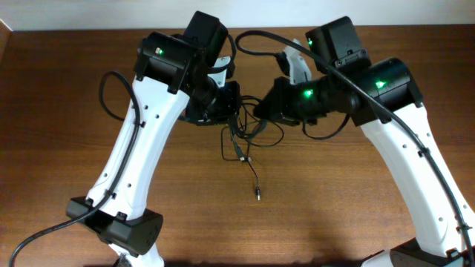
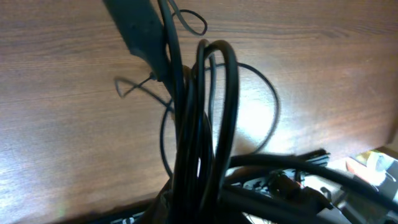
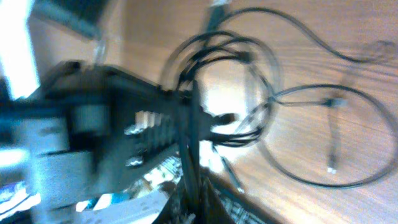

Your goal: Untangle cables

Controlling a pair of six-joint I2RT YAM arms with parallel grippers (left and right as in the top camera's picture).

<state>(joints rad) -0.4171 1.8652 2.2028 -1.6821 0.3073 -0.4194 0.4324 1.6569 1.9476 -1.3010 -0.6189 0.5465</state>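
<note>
The cables (image 1: 241, 132) are a tangle of thin black cords held up between my two grippers at the middle back of the table. One loose end with a small plug (image 1: 257, 196) trails toward the front. My left gripper (image 1: 225, 104) is shut on a thick bunch of strands, which rises from its jaws (image 2: 198, 208) in the left wrist view (image 2: 199, 124). My right gripper (image 1: 261, 110) is shut on strands too. In the right wrist view the cords (image 3: 211, 93) run up from its jaws (image 3: 194, 199) into loops, and the left gripper (image 3: 118, 134) sits close beside.
Thicker black arm cables arc over the right arm (image 1: 326, 63) and loop beside the left arm (image 1: 111, 93). Slack cord loops hang above the brown wooden table (image 3: 348, 155). The table's back edge meets a pale wall (image 1: 89, 15).
</note>
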